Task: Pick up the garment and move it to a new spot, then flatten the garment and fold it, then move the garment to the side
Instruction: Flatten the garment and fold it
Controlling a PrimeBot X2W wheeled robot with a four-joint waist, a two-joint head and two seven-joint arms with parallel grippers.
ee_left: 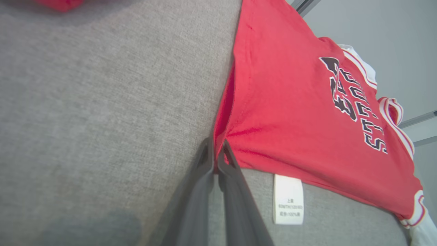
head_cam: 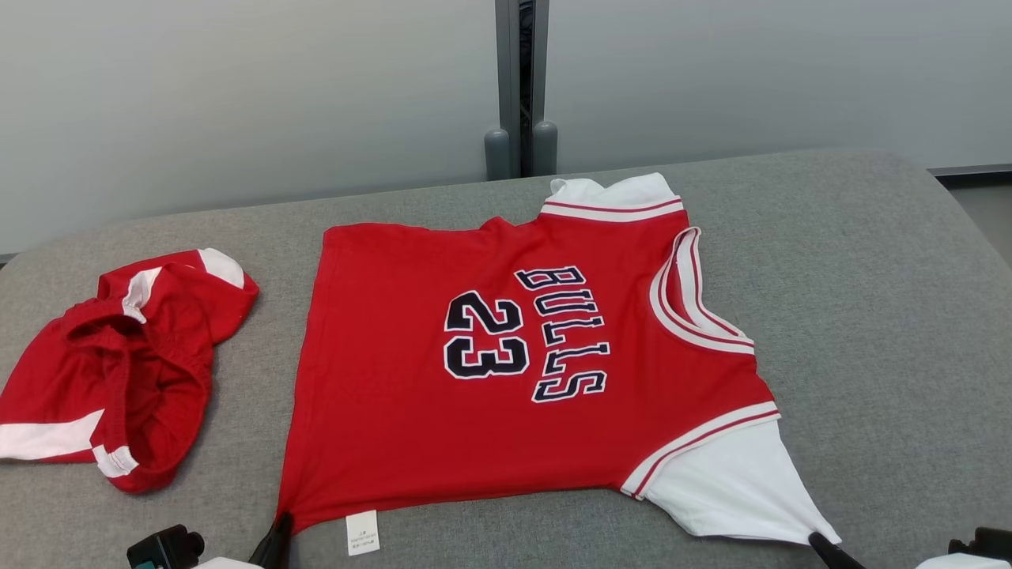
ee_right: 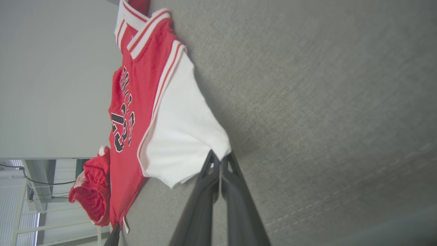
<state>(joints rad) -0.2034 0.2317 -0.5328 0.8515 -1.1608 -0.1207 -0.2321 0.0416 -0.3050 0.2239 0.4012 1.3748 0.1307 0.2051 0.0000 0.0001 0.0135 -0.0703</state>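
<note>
On the grey fabric bench, your left tool pinches the flat red-and-white BULLS jersey at its hem corner, your right tool its white sleeve, so uneven pulling could slip either thin grip and wrinkle it.

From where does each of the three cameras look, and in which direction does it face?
Head view: on the head, facing forward and down at the jersey and shorts; tips of left end effector and right end effector at bottom.
Left wrist view: along its shut fingers, pinching the jersey's hem corner beside the label.
Right wrist view: along its shut fingers, pinching the white sleeve.
Shared: all three show the jersey.
</note>
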